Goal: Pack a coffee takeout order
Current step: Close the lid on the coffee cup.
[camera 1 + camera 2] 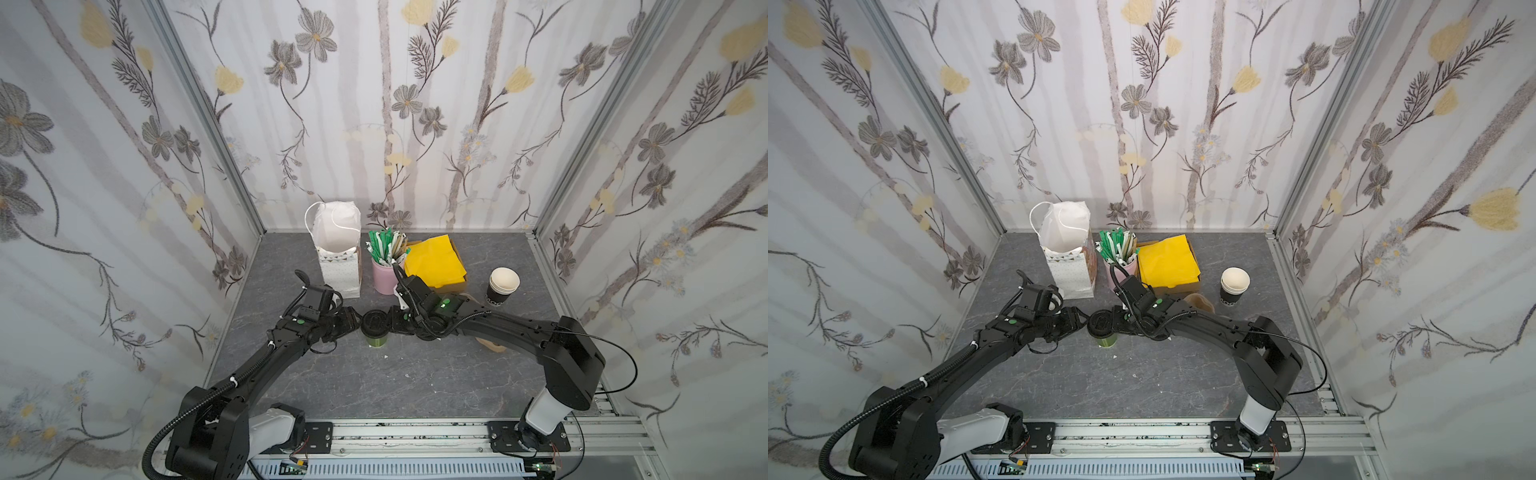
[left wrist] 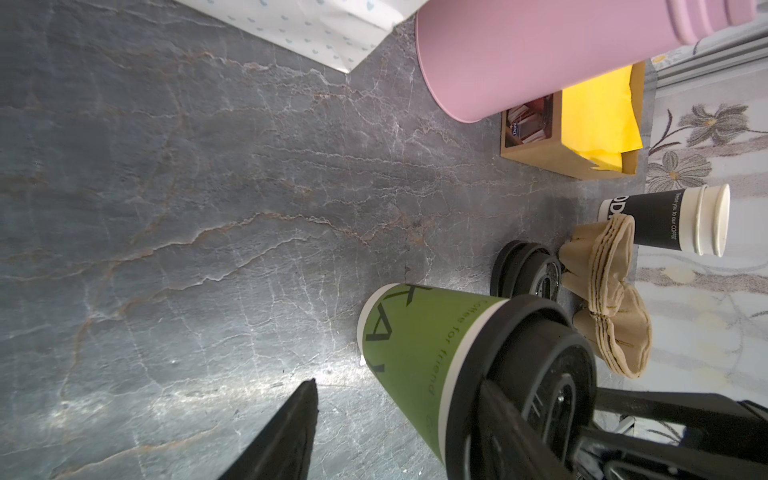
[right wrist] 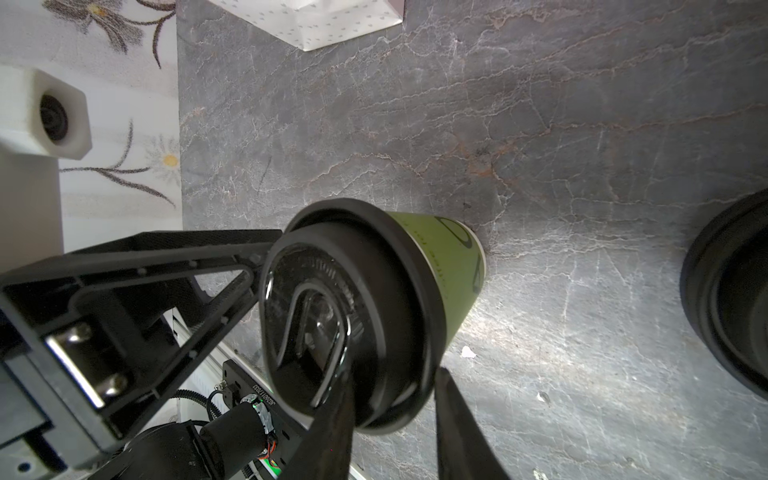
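Note:
The green paper cup (image 1: 376, 340) stands upright mid-table with its black lid (image 1: 373, 323) on top. My right gripper (image 1: 388, 322) comes in from the right and is part open at the lid's rim (image 3: 399, 332), with one finger over the top and one outside it. My left gripper (image 1: 355, 325) is on the cup's left and stands open. In the left wrist view one finger (image 2: 291, 432) is clear of the green wall (image 2: 411, 353). The other lies against the lid (image 2: 536, 353). Yellow napkins (image 1: 434, 259) fill a brown box. Thin sticks (image 1: 388, 247) stand in a pink cup (image 1: 384, 278).
An open white paper bag (image 1: 338, 257) stands at the back left. A stack of black cups (image 1: 503, 286) is at the right. Tan pulp carriers (image 1: 1200, 301) lie partly under my right arm. Spare black lids (image 2: 523, 270) rest near the carriers.

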### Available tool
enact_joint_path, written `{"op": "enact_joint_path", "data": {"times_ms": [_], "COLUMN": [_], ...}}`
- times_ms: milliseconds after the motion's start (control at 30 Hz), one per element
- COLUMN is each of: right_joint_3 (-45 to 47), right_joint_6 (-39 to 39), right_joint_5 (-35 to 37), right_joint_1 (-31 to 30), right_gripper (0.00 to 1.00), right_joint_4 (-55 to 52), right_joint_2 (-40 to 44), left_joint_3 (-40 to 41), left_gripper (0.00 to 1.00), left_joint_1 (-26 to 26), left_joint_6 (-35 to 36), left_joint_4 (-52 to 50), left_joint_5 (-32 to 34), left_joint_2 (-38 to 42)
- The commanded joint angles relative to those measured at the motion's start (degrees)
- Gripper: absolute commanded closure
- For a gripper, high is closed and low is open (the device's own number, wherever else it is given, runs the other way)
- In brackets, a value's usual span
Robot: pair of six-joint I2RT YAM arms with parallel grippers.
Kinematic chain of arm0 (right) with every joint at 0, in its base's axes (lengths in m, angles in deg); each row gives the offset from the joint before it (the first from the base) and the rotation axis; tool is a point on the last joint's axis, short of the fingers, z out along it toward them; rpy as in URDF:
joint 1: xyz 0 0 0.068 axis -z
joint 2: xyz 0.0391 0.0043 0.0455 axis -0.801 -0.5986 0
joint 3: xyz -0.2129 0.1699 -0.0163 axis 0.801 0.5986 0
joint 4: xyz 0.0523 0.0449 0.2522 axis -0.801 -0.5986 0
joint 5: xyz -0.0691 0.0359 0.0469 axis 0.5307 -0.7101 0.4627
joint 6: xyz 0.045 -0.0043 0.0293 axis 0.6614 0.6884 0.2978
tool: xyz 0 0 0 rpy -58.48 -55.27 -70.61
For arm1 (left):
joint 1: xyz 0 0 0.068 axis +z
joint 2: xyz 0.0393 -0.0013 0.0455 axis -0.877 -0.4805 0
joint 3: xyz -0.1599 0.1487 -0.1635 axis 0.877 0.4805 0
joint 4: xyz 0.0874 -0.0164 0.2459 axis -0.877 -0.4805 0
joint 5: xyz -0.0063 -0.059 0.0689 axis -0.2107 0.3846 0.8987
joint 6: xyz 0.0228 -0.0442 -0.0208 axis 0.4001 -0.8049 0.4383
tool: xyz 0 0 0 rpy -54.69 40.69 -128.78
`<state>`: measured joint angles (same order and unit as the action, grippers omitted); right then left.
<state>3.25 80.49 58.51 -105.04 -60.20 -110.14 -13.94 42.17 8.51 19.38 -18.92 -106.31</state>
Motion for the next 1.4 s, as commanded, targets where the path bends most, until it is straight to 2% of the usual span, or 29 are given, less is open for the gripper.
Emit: {"op": "enact_joint_path", "data": {"times_ms": [0,267,600,1367], "right_joint_3": [-1.27,-7.87,-7.25,-4.75], "right_joint_6": [-0.41,-1.79,-3.28,-1.72], "right_joint_5": [-0.03,0.6,2.25,3.22], "right_joint_1": [-0.31,-0.31,-1.87,-4.39], "right_gripper": [0.67,0.6,0.56,0.57], "right_joint_4": [-4.72,-6.86,-9.71,-6.86], "right_joint_2": [-0.65,-1.19,-0.56,-0.71], "left_joint_3": [0.07,-1.46,-1.78,-1.36], "left_gripper": [0.37,0.37,0.37,0.37], "left_joint_1": [-0.04,-0.12,-0.05,-0.1], "left_joint_6": [0.27,0.41,0.48,0.38], "left_joint_4": [-3.37,-3.34,-3.34,-3.34], "left_joint_5": [-0.33,-0.9,-0.87,-0.72], "left_joint_2": [0.18,-0.78,-0.61,-0.88]}}
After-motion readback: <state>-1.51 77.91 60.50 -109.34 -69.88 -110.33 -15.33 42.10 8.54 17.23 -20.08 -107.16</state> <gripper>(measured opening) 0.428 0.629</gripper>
